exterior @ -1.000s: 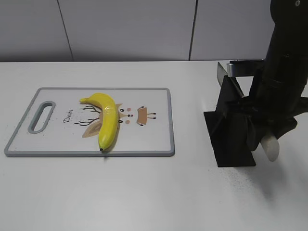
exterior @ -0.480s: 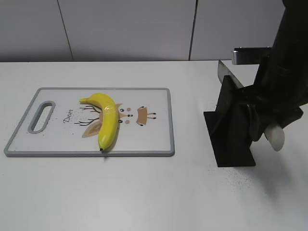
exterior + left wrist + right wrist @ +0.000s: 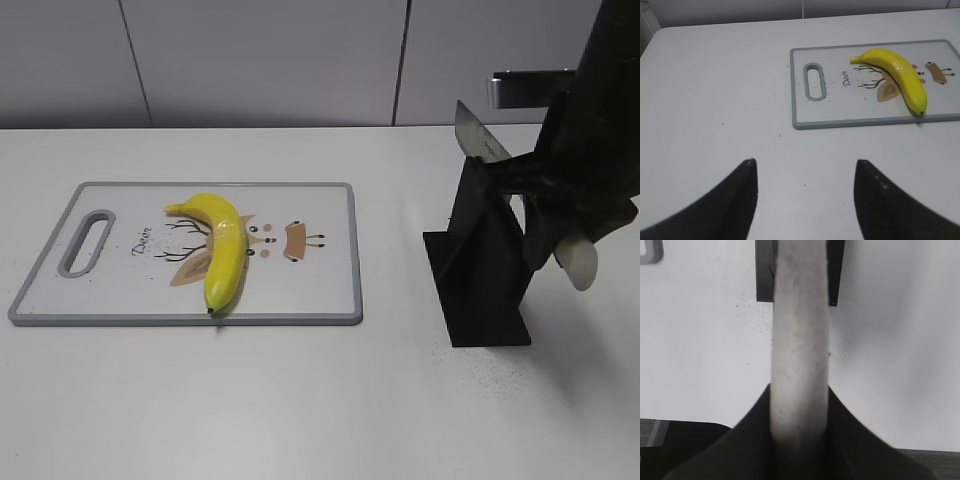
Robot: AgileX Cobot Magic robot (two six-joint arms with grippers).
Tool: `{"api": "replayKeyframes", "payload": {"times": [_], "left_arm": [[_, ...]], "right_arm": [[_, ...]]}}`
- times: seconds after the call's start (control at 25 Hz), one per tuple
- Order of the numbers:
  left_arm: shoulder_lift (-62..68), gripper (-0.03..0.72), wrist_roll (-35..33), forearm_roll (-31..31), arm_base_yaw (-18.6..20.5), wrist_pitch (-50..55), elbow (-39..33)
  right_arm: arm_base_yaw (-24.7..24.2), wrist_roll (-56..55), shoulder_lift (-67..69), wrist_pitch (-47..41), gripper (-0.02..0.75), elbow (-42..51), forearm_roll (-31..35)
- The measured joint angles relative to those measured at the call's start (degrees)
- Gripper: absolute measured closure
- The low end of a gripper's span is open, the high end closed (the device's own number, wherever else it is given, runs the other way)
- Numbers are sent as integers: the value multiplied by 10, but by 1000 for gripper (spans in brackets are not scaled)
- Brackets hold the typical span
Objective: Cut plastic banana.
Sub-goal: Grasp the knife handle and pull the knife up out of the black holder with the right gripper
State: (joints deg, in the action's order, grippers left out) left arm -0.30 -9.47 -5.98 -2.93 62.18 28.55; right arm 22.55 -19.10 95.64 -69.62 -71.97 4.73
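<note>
Rightward, right fingers [image 3: 800, 405] clamped on knife handle [image 3: 799, 340] above black stand [image 3: 485, 265], left fingers [image 3: 805, 195] spread, banana [image 3: 225, 250] on board [image 3: 320, 290].

On the table [image 3: 300, 400]: one plastic banana [image 3: 222, 250], one cutting board [image 3: 320, 300], one black knife stand [image 3: 485, 270], one knife [image 3: 478, 138], two end effectors.

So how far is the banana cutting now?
Done: the right gripper is shut on the knife, blade partly out of the black holder. In hand: drawing it out. Left: carrying it to the banana, uncut on the cutting board. The left gripper waits open.
</note>
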Motion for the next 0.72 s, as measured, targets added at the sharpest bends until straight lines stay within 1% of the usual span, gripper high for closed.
{"api": "replayKeyframes", "payload": {"times": [0.16,0.44,0.56,0.72], "left_arm": [[0,115,0,0,0,0,0],[0,115,0,0,0,0,0],[0,115,0,0,0,0,0],[0,115,0,0,0,0,0]], "right_arm": [[0,0,-16,-2,577,-17,-1],[0,3,-35,-3,577,-74,-2],[0,32,-36,-3,577,-92,-2],[0,102,-37,-4,577,-98,-1]]}}
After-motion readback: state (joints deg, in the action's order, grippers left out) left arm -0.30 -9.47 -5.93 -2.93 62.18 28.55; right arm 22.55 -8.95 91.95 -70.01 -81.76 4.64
